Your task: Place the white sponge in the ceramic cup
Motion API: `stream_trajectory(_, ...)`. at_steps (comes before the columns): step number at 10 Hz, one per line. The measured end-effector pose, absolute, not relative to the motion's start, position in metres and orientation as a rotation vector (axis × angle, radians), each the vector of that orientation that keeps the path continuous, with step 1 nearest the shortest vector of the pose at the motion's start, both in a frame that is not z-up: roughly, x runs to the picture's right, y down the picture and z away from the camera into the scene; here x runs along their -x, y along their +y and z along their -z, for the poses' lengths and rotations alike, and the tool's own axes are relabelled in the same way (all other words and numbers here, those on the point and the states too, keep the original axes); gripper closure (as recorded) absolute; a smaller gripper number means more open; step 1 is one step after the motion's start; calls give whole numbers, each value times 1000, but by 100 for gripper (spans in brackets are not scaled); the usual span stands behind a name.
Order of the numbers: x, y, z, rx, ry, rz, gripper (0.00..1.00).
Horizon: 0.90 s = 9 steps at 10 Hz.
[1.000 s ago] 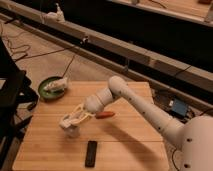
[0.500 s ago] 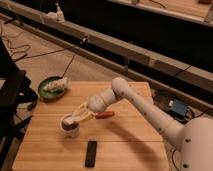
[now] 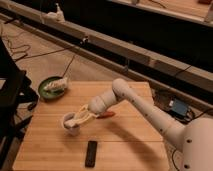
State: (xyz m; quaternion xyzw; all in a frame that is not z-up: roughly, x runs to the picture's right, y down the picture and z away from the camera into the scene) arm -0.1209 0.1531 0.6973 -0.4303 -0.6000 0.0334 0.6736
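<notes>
The ceramic cup (image 3: 70, 128) is small, round and white, and stands on the left part of the wooden table (image 3: 125, 150). My gripper (image 3: 76, 120) hangs right over the cup's rim, at the end of the white arm (image 3: 131, 100) that reaches in from the right. The white sponge does not show apart from the pale gripper and the cup. I cannot tell whether it is in the gripper or inside the cup.
An orange carrot (image 3: 107, 115) lies just right of the gripper, under the arm. A black remote (image 3: 91, 153) lies near the front edge. A dark green plate (image 3: 50, 93) with a lumpy white object (image 3: 56, 85) sits at the table's back left corner. A dark chair (image 3: 10, 100) stands to the left.
The gripper has shifted a little to the right and stays over the cup. The cup's rim shows more clearly below it now. Carrot, remote and plate have not moved.
</notes>
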Motion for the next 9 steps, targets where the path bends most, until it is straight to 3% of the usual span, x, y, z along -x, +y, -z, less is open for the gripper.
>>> stream_trajectory(2,121,151,-694,962,-1349,-64,26)
stream_trajectory(3,122,150,-692,958,-1354,-59,20)
stream_trajectory(9,124,147,-690,950,-1361,-55,20)
